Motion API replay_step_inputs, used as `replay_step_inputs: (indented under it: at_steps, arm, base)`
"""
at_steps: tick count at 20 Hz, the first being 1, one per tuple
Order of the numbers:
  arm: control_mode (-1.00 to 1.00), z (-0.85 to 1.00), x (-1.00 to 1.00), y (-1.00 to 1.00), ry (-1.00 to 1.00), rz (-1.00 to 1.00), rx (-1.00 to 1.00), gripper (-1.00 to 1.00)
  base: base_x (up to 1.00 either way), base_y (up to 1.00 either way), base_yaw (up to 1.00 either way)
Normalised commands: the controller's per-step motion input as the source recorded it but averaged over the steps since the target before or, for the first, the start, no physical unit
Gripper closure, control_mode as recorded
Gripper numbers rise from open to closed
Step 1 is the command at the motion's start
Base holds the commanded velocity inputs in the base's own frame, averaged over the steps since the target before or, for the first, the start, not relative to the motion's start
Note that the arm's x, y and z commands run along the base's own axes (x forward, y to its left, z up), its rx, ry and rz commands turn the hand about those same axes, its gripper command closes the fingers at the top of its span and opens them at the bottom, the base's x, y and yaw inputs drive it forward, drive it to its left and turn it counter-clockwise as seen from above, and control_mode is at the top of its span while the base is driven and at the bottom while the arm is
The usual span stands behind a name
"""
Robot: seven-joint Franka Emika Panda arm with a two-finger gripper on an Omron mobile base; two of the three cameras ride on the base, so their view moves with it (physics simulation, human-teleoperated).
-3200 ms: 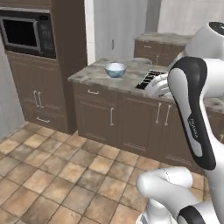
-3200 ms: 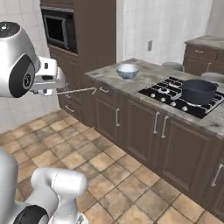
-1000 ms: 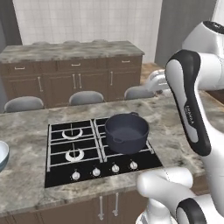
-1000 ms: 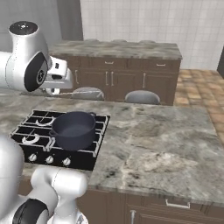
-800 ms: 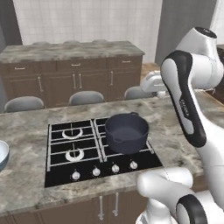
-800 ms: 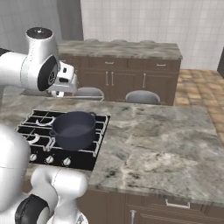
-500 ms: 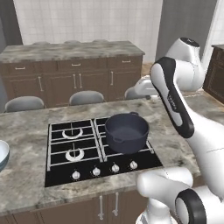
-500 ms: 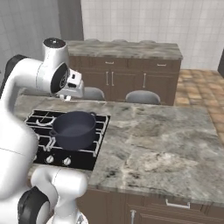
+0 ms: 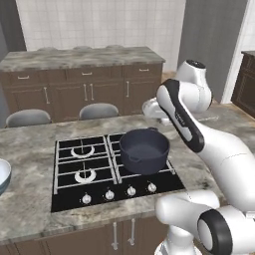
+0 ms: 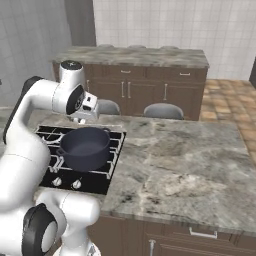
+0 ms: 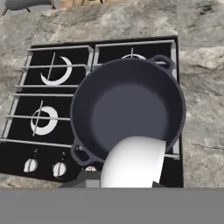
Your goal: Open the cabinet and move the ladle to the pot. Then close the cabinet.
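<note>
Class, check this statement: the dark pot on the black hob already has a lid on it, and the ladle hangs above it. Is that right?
Not quite. The pot has no lid: the hand view looks straight into its open, empty inside. The rest holds: it stands on the black hob, with the ladle above it.

Arm bent forward, hand [image 10: 82, 119] pointing down, fingers closed.

A dark blue-grey pot [image 11: 127, 109] is sitting on the black gas hob [image 11: 52, 87], over the burner grates on the picture's right side, with its two loop handles pointing to the upper right and lower left. The pale round bowl of the ladle [image 11: 133, 162] is hanging over the pot's near rim. Four knobs [image 11: 59, 168] are lining the hob's near edge. Grey mottled stone tabletop [image 11: 201, 87] is surrounding the hob.
</note>
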Motion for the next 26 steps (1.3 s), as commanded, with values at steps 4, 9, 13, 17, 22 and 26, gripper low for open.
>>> replay_step_inputs:
  at_steps: [4,9,13,17,22,26]
  arm:
    - [-1.0,-0.51,0.31,0.26,0.08,0.0,0.0,1.0]
    - [-1.0,-0.53,0.38,0.18,0.03,-0.01,0.0,1.0]
    - [-1.0,-0.48,0.19,0.13,0.0,-0.01,-0.01,1.0]
    - [-1.0,-0.43,0.0,0.13,0.0,0.0,-0.03,1.0]
    - [-1.0,-0.36,0.01,0.1,0.0,0.0,-0.04,1.0]
    - [-1.0,-0.2,0.19,0.01,0.0,0.01,-0.03,1.0]
  base:
    - [0.0,0.0,0.0]
    - [0.0,0.0,0.0]
    - [0.0,0.0,0.0]
    - [0.0,0.0,0.0]
    - [0.0,0.0,0.0]
    - [0.0,0.0,0.0]
